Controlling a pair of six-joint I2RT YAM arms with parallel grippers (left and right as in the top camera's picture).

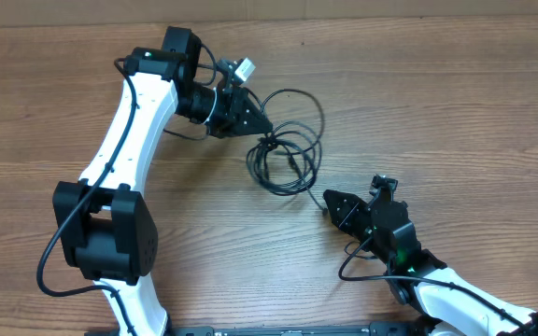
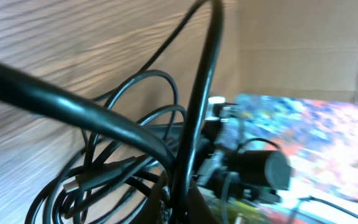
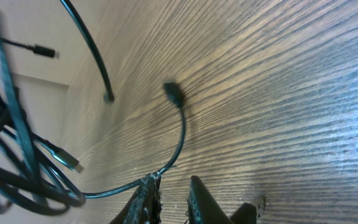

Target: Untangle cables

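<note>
The cables (image 1: 292, 140) hang as loose black loops above the wooden table (image 1: 437, 93), just right of centre. My left gripper (image 1: 261, 126) reaches in from the upper left and is shut on a cable at the bundle's top left edge; up close that strand (image 2: 194, 112) rises from between its fingers above the looped cables (image 2: 123, 168). My right gripper (image 1: 328, 201) sits below and right of the loops, its jaws slightly apart and empty. One thin cable (image 3: 180, 137) with a small plug (image 3: 171, 92) brushes the tip of one of the right gripper's (image 3: 173, 182) fingers (image 3: 146, 196).
The left arm (image 1: 129, 121) crosses the table's left half and the right arm (image 1: 409, 261) enters from the lower right corner. More loops (image 3: 17, 155) and a loose plug (image 3: 45, 51) lie left of my right gripper.
</note>
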